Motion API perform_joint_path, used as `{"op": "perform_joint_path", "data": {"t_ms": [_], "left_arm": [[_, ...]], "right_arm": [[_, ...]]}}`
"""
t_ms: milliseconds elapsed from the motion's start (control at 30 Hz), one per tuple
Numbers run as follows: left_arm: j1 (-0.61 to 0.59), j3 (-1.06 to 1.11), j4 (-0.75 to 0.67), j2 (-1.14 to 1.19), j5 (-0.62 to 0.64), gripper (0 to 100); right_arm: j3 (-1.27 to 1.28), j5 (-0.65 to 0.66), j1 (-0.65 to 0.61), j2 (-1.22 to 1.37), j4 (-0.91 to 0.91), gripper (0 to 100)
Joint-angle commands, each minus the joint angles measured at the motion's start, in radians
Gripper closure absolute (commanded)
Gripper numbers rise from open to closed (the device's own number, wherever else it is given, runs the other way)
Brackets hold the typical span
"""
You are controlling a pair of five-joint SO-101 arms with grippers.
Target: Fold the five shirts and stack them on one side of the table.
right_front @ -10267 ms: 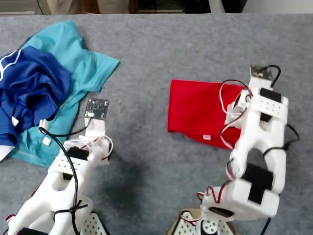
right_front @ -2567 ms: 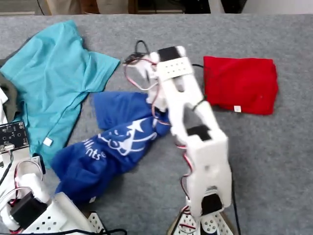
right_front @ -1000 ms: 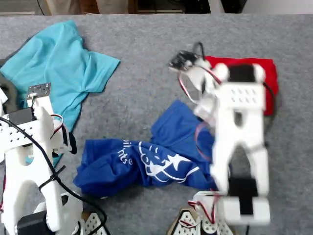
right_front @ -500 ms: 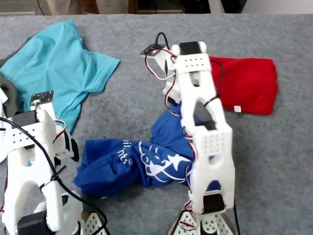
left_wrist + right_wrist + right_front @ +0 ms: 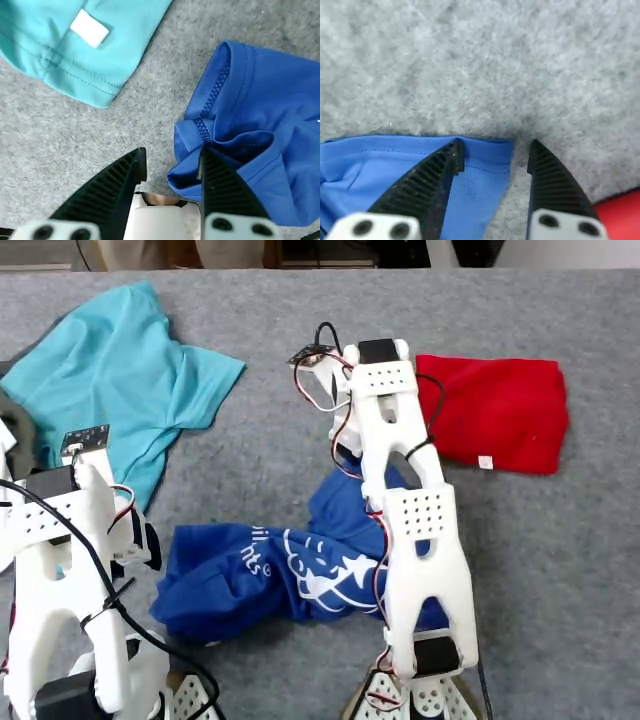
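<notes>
The right hand [image 5: 496, 146] is held spread over one corner of the blue shirt [image 5: 260, 575], apparently so the corner can be pinched and drawn flat. The left hand [image 5: 172, 152] is spread beside the opposite, bunched end. The shirt is laid crumpled on the desk [image 5: 270, 440], its long axis running between the hands.

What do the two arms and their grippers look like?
The left arm and right arm are white plastic shells with black motor blocks. Red, white and black wires loop along the right one; a black cable runs down the left. The left gripper and right gripper have black, ribbed, pointed fingers on white bases.
</notes>
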Motion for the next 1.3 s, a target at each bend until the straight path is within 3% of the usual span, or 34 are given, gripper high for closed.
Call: {"op": "perform_joint_path", "data": {"t_ms": [0, 200, 433, 700, 1067, 1267], "left_arm": [[0.011, -0.011, 0.0, -0.001, 0.005, 82], [0.006, -0.011, 0.0, -0.001, 0.005, 82], [0.006, -0.012, 0.002, -0.001, 0.005, 82], [0.005, -0.026, 0.005, -0.001, 0.005, 82], [0.014, -0.212, 0.011, 0.001, 0.014, 82], [0.015, -0.238, 0.002, 0.008, 0.015, 82]], "right_arm": [[-0.008, -0.008, 0.004, 0.019, 0.02, 83.3], [-0.018, -0.06, 0.01, 0.022, 0.021, 99.8], [-0.096, -0.161, 0.012, -0.047, 0.023, 99.7], [-0.312, -0.245, 0.015, -0.4, 0.018, 99.7], [-0.593, -0.259, 0.054, -0.604, 0.023, 99.7], [-0.634, -0.259, -0.01, -0.806, 0.023, 99.7]]}}
